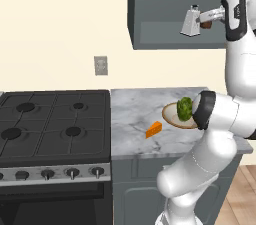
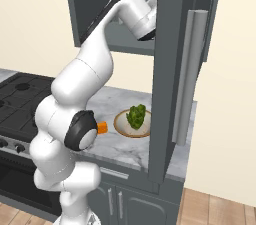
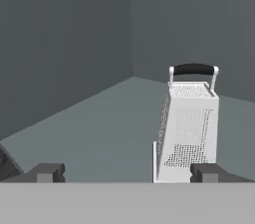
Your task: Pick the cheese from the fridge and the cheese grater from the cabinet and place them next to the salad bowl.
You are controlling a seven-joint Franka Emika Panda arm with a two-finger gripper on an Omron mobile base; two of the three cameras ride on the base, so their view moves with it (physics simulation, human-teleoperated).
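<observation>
Arm raised high, elbow bent, wrist approx level; tool (image 3: 127,172) wide open, fingers (image 3: 47,172) well apart, nothing gripped.

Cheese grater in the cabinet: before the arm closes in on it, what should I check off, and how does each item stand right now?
1. Cabinet open, shelf reachable: ok.
2. Cheese grater upright on the shelf, dark handle on top: ok.
3. Gripper jaws open wide, nothing between them: ok.
4. Grater centred between the jaws: not ok; in the hand view it stands off toward the right fingertip.
5. Cheese already on the counter near the salad bowl: ok.
6. Free counter beside the bowl for the grater: ok in the left base view.
</observation>
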